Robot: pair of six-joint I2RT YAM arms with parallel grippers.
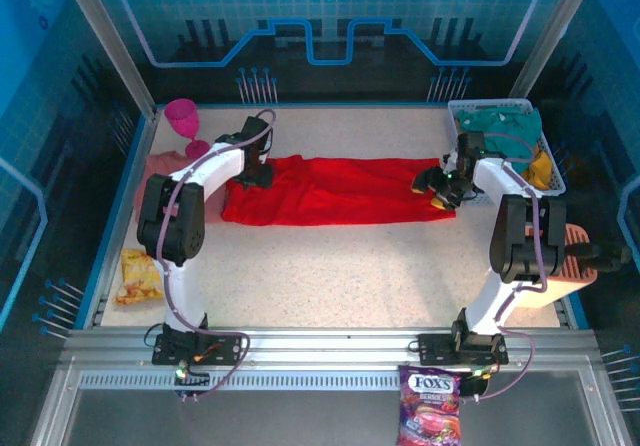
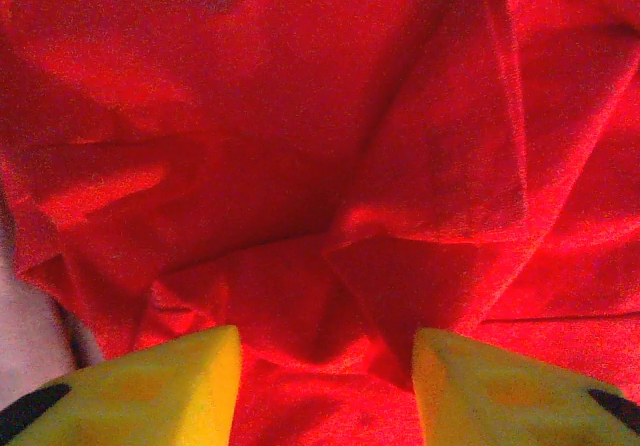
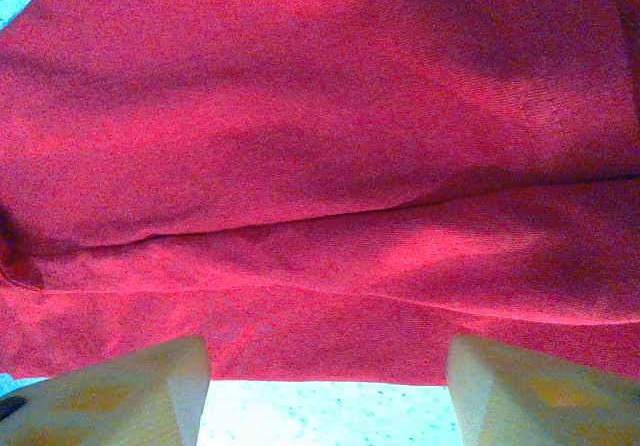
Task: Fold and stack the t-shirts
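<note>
Red t-shirt (image 1: 340, 191) lies as a long flat band across the far half of the tabletop (image 1: 350, 276), with one arm at each end. Pink t-shirt (image 1: 150, 171) is bunched at the left edge, partly behind the left arm. The red one looks partly folded to us.

Risks from here:
- Left end is creased and doubled over. If we close there, we likely catch an odd number of layers and the fold comes out skewed.
- Right side has bare tabletop showing in the gap, with the hem just ahead. If we close without reaching further in, we miss or get a thin pinch that slips on the lift.
- If the two arms lift unevenly, the band drags and loses its flat lay.
- Pink goblet (image 1: 183, 121) stands near the left arm. A wide swing could tip it.

Left fingers (image 2: 170, 381): spread about halfway, low over creased red cloth. Cloth sits in the gap, but we see no pinch.
Right fingers (image 3: 530, 391): spread wider, holding nothing.
</note>
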